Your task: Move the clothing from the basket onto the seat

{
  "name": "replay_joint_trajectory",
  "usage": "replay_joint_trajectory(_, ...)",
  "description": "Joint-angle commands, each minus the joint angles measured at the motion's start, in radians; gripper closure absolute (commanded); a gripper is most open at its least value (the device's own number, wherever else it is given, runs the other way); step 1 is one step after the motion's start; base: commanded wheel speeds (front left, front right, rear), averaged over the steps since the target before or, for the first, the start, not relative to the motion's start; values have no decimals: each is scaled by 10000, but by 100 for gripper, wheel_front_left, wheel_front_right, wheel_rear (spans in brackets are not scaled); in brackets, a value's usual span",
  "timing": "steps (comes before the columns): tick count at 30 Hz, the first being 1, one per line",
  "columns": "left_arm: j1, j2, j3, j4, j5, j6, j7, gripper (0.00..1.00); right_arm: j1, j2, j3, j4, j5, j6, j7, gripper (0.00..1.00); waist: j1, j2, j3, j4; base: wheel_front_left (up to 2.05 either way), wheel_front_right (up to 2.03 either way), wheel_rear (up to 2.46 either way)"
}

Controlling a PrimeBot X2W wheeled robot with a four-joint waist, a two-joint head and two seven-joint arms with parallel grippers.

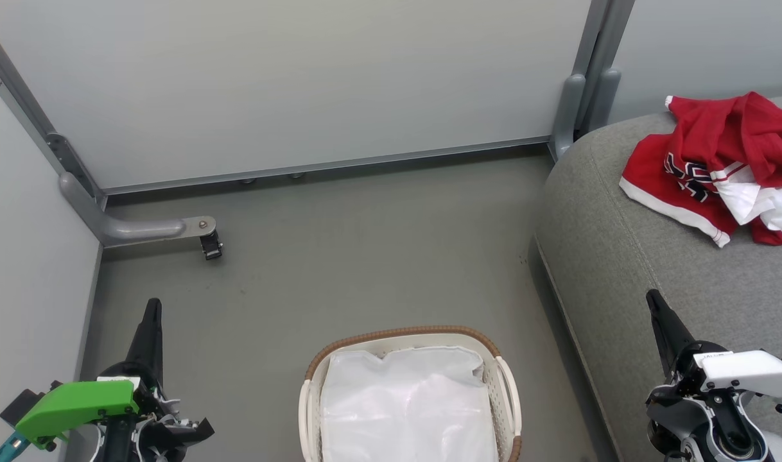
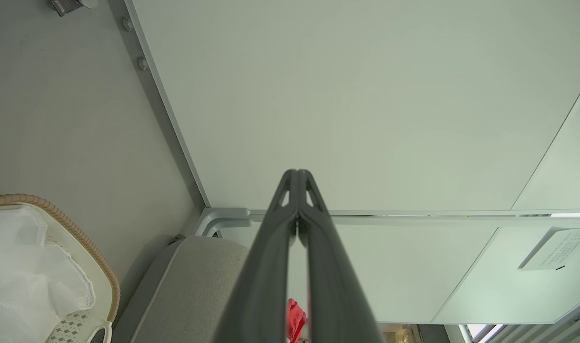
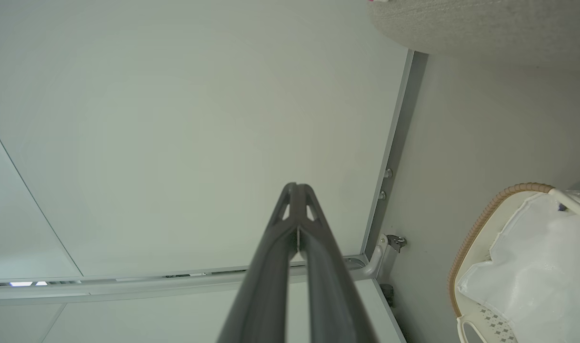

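Note:
The red clothing, with white trim and dark lettering, lies crumpled on the grey seat at the upper right. A sliver of the clothing shows red between the fingers in the left wrist view, past the seat. The cream basket stands on the floor at bottom centre, showing just its white liner. My left gripper is shut and empty at the lower left, left of the basket. My right gripper is shut and empty over the seat's front edge, below the clothing.
Grey partition panels wall in the floor at the back and left. A metal foot bracket with a caster juts from the left corner. A post stands at the sofa's back corner.

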Motion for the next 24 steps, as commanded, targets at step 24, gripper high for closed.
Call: replay_joint_trajectory(24, -111, 55, 25, -19, -33, -57, 39, 100, 25, -59, -17, -41, 38, 0, 30, 100, 0, 0, 0, 0, 0, 0, 0)
